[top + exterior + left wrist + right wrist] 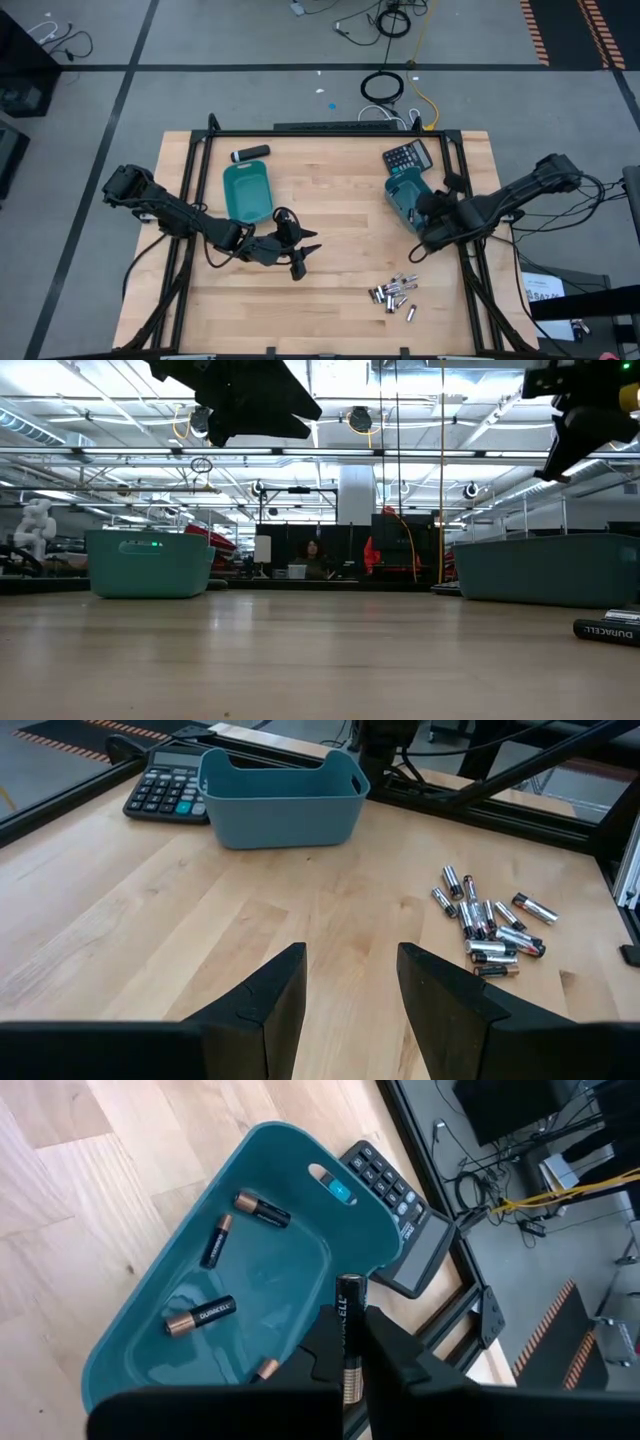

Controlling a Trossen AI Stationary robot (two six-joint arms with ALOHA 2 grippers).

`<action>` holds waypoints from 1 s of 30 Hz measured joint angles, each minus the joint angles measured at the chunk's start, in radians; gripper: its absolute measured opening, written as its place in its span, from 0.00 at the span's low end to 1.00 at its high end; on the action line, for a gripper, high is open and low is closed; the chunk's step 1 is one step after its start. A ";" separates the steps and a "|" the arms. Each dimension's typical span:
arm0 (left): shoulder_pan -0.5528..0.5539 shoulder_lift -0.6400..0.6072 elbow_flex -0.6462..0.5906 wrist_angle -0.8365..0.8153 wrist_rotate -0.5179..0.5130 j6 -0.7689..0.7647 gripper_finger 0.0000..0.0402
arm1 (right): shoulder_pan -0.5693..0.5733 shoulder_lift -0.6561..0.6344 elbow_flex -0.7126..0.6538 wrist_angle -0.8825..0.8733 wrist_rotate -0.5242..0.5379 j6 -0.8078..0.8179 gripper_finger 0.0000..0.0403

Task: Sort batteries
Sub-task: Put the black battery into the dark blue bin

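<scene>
R gripper clamps one battery over right teal bin by right edge, calculator beyond. L gripper empty, fingers apart, mid-table near left bin. Loose batteries near front edge; bare wood btwn.

My two arms are dark, near-black, built of chunky jointed segments. The left gripper ends in two matte black wedge-shaped fingers with flat inner faces. The right gripper has matching black angular fingers. Black cables trail off my right arm.
</scene>
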 joint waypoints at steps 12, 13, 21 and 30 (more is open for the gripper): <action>0.000 0.000 0.000 0.000 0.000 0.000 0.42 | 0.000 0.011 0.000 -0.002 -0.003 -0.002 0.08; 0.000 0.000 0.000 0.000 0.000 0.000 0.42 | 0.000 0.011 0.000 -0.001 -0.003 0.000 0.10; 0.000 0.000 0.000 -0.001 0.000 -0.025 0.42 | 0.000 0.011 0.000 0.005 -0.009 0.004 0.13; 0.000 0.000 0.000 -0.001 0.000 -0.026 0.42 | 0.000 0.011 0.000 0.008 -0.009 0.000 0.12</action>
